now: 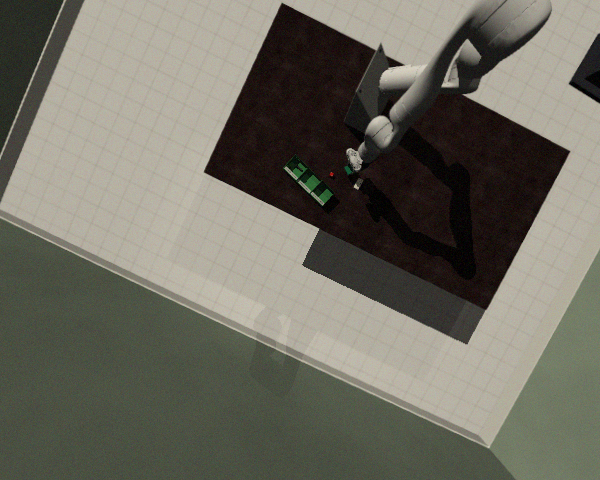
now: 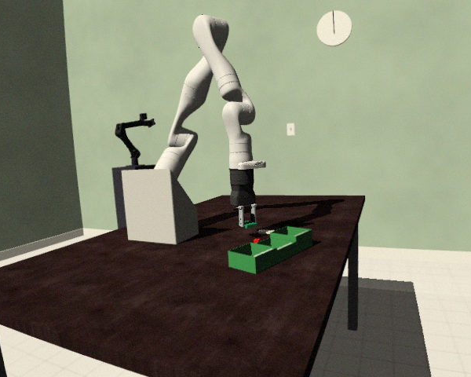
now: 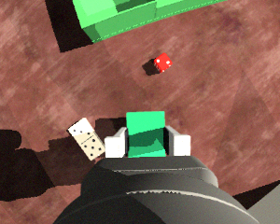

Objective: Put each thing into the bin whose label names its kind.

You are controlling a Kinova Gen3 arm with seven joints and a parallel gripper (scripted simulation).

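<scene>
You have gripper (image 2: 247,223) (image 3: 146,136) part-closed, fingers well apart but snug on both sides of green block (image 1: 348,169) (image 2: 250,225) (image 3: 146,122); block looks just off table (image 1: 259,103) (image 2: 146,283) (image 3: 215,93). In wrist view, from block: red die (image 1: 331,174) (image 2: 256,240) (image 3: 162,63) at 12-to-1 o'clock, domino (image 1: 358,183) (image 2: 266,232) (image 3: 88,139) at 9, green bins (image 1: 310,182) (image 2: 242,261) (image 3: 126,23) near 12. Early stage: pick seems made, no placing of these three done. Labels unreadable, bin contents unclear. Left for you: sort block, then die and domino if labels match, release.
</scene>
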